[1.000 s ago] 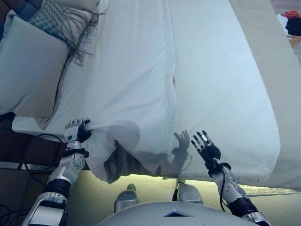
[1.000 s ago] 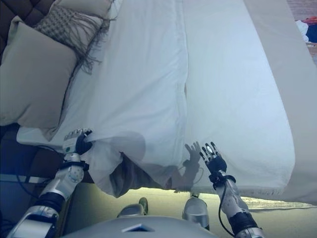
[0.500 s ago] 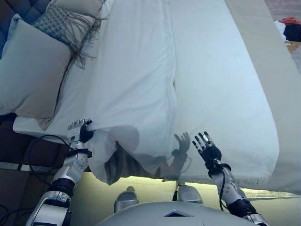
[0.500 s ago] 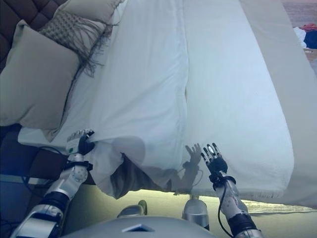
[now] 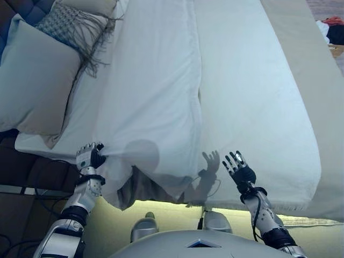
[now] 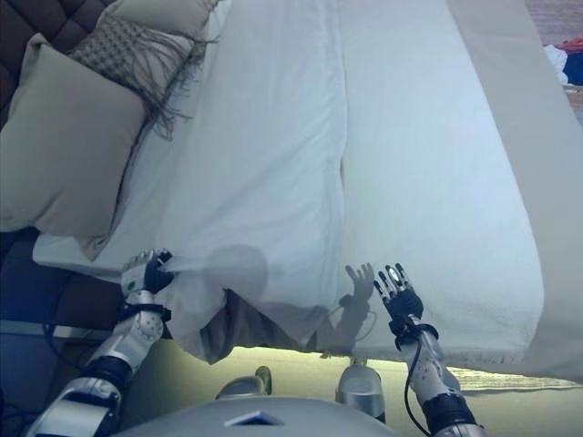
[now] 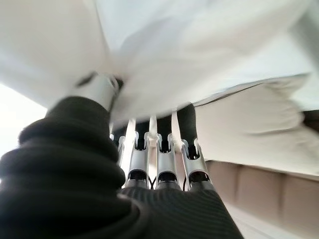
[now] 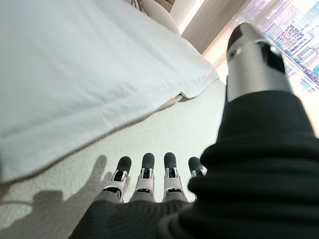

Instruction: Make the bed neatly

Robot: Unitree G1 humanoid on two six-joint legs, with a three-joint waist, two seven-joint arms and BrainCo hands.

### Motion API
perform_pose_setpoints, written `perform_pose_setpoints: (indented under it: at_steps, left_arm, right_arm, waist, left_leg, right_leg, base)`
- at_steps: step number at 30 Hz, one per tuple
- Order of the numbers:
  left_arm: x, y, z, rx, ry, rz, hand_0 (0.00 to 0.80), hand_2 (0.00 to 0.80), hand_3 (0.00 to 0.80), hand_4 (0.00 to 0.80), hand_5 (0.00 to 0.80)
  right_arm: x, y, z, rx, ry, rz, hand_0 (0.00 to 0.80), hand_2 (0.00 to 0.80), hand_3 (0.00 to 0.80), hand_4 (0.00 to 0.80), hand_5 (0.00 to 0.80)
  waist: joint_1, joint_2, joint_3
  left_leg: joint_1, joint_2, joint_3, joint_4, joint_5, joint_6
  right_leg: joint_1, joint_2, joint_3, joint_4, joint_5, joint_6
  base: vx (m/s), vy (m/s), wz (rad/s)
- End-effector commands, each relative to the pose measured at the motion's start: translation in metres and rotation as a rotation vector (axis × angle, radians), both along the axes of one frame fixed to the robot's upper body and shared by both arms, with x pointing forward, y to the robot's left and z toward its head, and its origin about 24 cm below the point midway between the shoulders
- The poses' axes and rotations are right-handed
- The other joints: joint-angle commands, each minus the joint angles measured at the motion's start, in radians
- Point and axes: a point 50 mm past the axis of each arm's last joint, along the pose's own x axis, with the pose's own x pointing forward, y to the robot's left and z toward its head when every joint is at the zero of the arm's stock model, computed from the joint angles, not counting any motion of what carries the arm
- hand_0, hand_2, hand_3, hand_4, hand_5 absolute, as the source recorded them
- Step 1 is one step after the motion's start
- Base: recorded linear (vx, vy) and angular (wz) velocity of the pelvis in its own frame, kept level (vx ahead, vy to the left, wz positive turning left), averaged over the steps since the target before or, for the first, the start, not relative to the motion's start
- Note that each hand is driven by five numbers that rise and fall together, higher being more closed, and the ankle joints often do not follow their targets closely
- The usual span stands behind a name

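**Bed, partly made: white duvet gripped at near corner by left hand**

Landmark: white duvet (image 5: 156, 91), spread lengthwise down the bed.

- Item 1. White duvet. Covers the pillow-end part of the mattress; its straight edge runs down the middle of the bed as a raised seam. Its near corner hangs over the bed's near side in loose folds, with a darker underside showing beneath.
- Item 2. Left hand (image 5: 88, 157). At the duvet's near corner, on the pillow side. Fingers (image 7: 164, 159) curled into the cloth, thumb closed against it; the fabric bunches where it is pinched.
- Item 3. Right hand (image 5: 239, 167). Beyond the duvet's seam, toward the foot end, over the lower sheet near the bed's near edge. Fingers (image 8: 144, 181) straight and spread, holding nothing; whether it touches the sheet cannot be told.
- Item 4. Lower sheet (image 5: 252, 97). White, flat, exposed from the duvet's seam to the foot end.
- Item 5. Large pale pillow (image 5: 35, 80). Just beside the duvet at the head end, partly overhanging the bed's near side.
- Item 6. Patterned fringed cushion (image 5: 67, 24). Behind the pillow, its dark fringe lying on the duvet's head-end border.
- Item 7. Beige strip (image 5: 306, 70). Along the bed's foot end, beyond the lower sheet.
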Motion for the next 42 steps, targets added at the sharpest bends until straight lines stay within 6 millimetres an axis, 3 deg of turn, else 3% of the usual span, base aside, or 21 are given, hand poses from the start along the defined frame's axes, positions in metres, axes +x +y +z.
perform_pose_setpoints:
  at_steps: [1, 7, 16, 21, 31, 37, 38, 42]
  left_arm:
    - [-0.029, 0.037, 0.002, 0.059, 0.037, 0.103, 0.0, 0.0, 0.0, 0.0, 0.0]
    - [-0.03, 0.039, 0.007, -0.059, -0.053, 0.178, 0.0, 0.0, 0.0, 0.0, 0.0]
    - [-0.037, 0.014, -0.015, -0.199, -0.052, 0.254, 0.0, 0.0, 0.0, 0.0, 0.0]
    - [-0.01, 0.004, -0.005, -0.232, -0.159, 0.238, 0.0, 0.0, 0.0, 0.0, 0.0]
    - [0.042, -0.017, 0.024, -0.223, -0.37, 0.196, 0.0, 0.0, 0.0, 0.0, 0.0]
    - [0.064, -0.019, 0.045, -0.204, -0.491, 0.237, 0.0, 0.0, 0.0, 0.0, 0.0]
    - [0.067, -0.019, 0.048, -0.186, -0.503, 0.246, 0.0, 0.0, 0.0, 0.0, 0.0]
    - [0.075, -0.021, 0.056, -0.117, -0.524, 0.257, 0.0, 0.0, 0.0, 0.0, 0.0]
  right_arm:
    - [0.008, 0.009, 0.017, 0.026, -0.11, 0.0, 0.0, 0.0, 0.0, 0.0, 0.0]
    - [0.003, 0.011, 0.014, 0.037, -0.105, -0.019, 0.0, 0.0, 0.0, 0.0, 0.0]
    - [0.013, 0.01, 0.021, 0.019, -0.131, -0.033, 0.0, 0.0, 0.0, 0.0, 0.0]
    - [0.034, 0.009, 0.039, 0.004, -0.232, -0.009, 0.0, 0.0, 0.0, 0.0, 0.0]
    - [0.073, 0.017, 0.082, -0.002, -0.46, 0.004, 0.0, 0.0, 0.0, 0.0, 0.0]
    - [0.089, 0.02, 0.106, -0.005, -0.562, -0.01, 0.0, 0.0, 0.0, 0.0, 0.0]
    - [0.092, 0.022, 0.109, -0.003, -0.575, -0.011, 0.0, 0.0, 0.0, 0.0, 0.0]
    - [0.097, 0.026, 0.121, 0.006, -0.611, -0.006, 0.0, 0.0, 0.0, 0.0, 0.0]
  waist:
    - [0.057, -0.055, -0.025]
    - [0.074, -0.061, -0.029]
    - [0.082, -0.057, 0.01]
    - [0.069, -0.063, 0.094]
    - [0.059, -0.105, 0.259]
    - [0.058, -0.124, 0.322]
    - [0.059, -0.126, 0.33]
    - [0.059, -0.135, 0.358]
  left_leg:
    - [-0.138, 0.016, -0.012, 0.047, 0.109, 0.023]
    - [-0.14, 0.017, -0.022, 0.049, 0.108, 0.023]
    - [-0.204, 0.019, -0.059, 0.078, 0.118, 0.015]
    - [-0.29, 0.022, -0.075, 0.117, 0.121, 0.011]
    - [-0.533, 0.004, -0.109, 0.256, 0.136, 0.018]
    - [-0.631, -0.008, -0.103, 0.276, 0.165, 0.028]
    - [-0.632, -0.006, -0.104, 0.288, 0.139, 0.024]
    - [-0.677, -0.014, -0.109, 0.327, 0.135, 0.028]
  right_leg:
    - [0.001, -0.123, 0.036, 0.19, -0.151, 0.109]
    - [0.006, -0.122, 0.028, 0.189, -0.151, 0.108]
    - [-0.039, -0.121, 0.024, 0.216, -0.158, 0.097]
    - [-0.115, -0.121, 0.035, 0.238, -0.151, 0.097]
    - [-0.348, -0.123, 0.072, 0.355, -0.129, 0.092]
    - [-0.434, -0.12, 0.074, 0.382, -0.112, 0.096]
    - [-0.439, -0.116, 0.08, 0.398, -0.135, 0.104]
    - [-0.478, -0.117, 0.084, 0.423, -0.128, 0.103]
  base:
    - [0.001, -0.011, 0.06]
    - [0.007, -0.018, 0.03]
    - [-0.033, 0.018, 0.07]
    - [-0.201, 0.034, 0.11]
    - [-0.178, 0.013, 0.0]
    - [-0.111, 0.009, -0.02]
    - [-0.033, 0.012, -0.06]
    - [-0.044, 0.009, -0.01]
